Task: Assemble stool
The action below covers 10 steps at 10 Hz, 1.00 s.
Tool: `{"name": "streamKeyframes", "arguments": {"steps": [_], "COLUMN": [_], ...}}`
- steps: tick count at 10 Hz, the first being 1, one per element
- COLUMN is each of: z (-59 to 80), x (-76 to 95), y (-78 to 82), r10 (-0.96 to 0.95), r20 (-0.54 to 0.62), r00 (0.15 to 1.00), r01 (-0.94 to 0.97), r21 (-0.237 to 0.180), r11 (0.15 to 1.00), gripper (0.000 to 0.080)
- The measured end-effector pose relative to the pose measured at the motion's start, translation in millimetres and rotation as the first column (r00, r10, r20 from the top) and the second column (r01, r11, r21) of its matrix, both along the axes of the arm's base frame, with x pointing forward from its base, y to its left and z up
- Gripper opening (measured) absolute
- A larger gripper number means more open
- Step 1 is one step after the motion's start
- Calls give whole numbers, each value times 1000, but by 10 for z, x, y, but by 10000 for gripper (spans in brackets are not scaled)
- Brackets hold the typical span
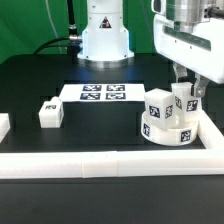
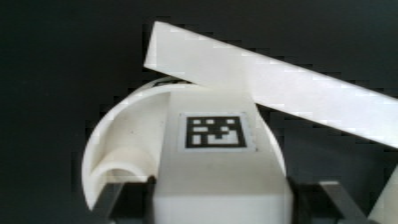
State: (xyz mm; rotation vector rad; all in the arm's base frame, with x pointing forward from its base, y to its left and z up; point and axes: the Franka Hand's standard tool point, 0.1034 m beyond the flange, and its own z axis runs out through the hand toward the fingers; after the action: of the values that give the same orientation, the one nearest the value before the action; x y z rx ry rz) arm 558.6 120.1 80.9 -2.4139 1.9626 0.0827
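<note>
The seat (image 1: 165,130) is lying directly below the gripper (image 1: 184,94), flat on the black table (image 1: 100,125), and the leg (image 1: 184,102) being worked is standing upright on its top face, between the fingers (image 2: 118,198). In the wrist view the fingers are flanking the leg's tagged block on both sides with no clear gap, so the gripper is most likely clamping the leg, its jaws partly apart around the leg's width. A second leg (image 1: 157,108) is standing on the seat just beside the gripper, on the side toward the loose leg. The step in hand is probably seating this leg in its socket. To do that well, the leg should be staying plumb over the socket while the wrist is pressing down lightly and turning about the leg's own axis. Any sideways push would be dragging the seat instead of driving the leg home. The grip is best kept square on the block's flat faces so it is not slipping under twist, and the fingers need to be staying clear of the second leg. The rail (image 2: 285,80) is running close past the seat on the far side of the gripper and may be bracing it, though contact cannot be made out. The loose leg (image 1: 46,113) is lying well apart from the gripper, by the near left corner of the marker board (image 1: 100,93).
</note>
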Motion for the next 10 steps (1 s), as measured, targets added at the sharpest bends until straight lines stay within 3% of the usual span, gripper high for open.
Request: {"name": "streamKeyframes", "arguments": {"steps": [2,4,7,10], "z": [-1,-7,-9,-15], "x": [3,15,10,-7], "y": [-3,-36,-67,-60], "r10": [-90,-270,-525,-728], "r20": [-5,4,-26,-39], "r00": [996,963,851,684], "r01": [90,269,525,723], "r21": [10,55,102,164], "r11": [996,961,845,671], "gripper": [334,334,334,334]}}
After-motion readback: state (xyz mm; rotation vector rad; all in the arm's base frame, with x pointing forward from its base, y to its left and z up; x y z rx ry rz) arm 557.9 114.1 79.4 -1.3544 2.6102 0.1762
